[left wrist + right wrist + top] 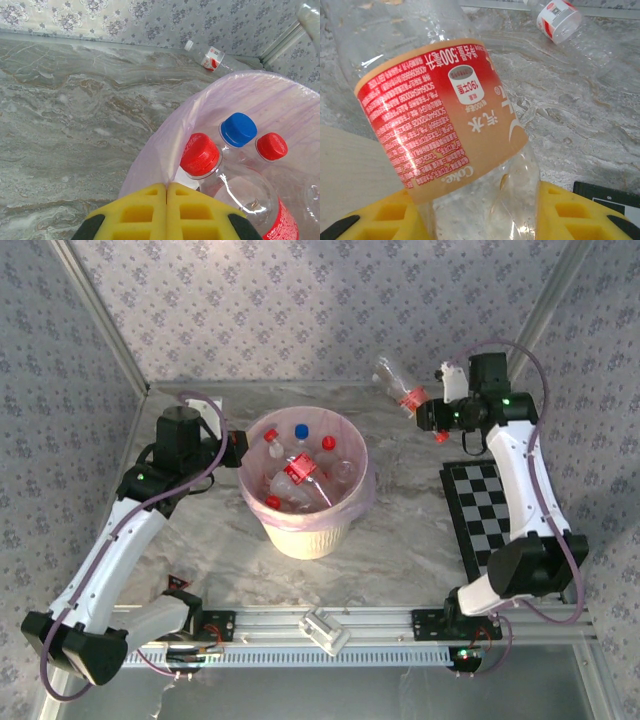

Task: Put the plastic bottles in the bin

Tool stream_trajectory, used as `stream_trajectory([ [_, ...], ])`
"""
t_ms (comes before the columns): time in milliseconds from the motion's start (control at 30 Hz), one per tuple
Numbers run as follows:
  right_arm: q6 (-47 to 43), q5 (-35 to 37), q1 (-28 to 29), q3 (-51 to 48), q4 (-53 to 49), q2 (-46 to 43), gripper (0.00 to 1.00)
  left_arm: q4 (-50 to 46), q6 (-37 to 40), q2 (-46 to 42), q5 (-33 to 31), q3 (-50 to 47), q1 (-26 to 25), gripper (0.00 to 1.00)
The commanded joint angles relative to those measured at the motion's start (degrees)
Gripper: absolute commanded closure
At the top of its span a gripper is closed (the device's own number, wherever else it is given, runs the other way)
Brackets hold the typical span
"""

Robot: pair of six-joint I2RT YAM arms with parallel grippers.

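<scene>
Top external view: most of the job looks done, with the pile already inside and a little left at the far right.

At the left, the left fingers [150,212] are pressed together and hold nothing. They hang just beside the left rim of the bin [300,535].

In the middle, the bin's pink liner holds a heap of plastic bottles [298,472]. Their red and blue caps point up, and the heap reaches close to the rim.

At the right, near the far corner of the tabletop [400,540], two bottles seem to remain. The red-labelled bottle [445,120] runs out from between the right fingers [565,210], which pinch its clear body, one finger on each side. It is off the tabletop.

The last bottle [560,20] lies on its side further back by the wall, apart from both pairs of fingers. It has yet to be fetched.
</scene>
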Motion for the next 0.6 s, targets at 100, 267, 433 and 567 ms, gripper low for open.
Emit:
stream_trajectory([
  [100,3.0,-1.1,1.3,-1.2,-2.3,-4.5,0.83,0.2,-0.4,0.9,2.8,0.4,-0.1,1.00],
  [267,5.4,-4.7,5.7,-0.1,-1.7,-10.0,0.83,1.4,-1.2,1.1,2.8,0.0,-0.1,1.00],
  [433,9.4,-4.7,15.5,4.3,-5.2,-11.7,0.84,4.0,-3.4,2.0,1.2,-0.3,-0.2,1.00],
  [567,14.6,-2.0,24.2,7.0,-7.5,-10.5,0.85,5.1,-4.4,2.9,-2.2,0.6,-1.7,1.00],
])
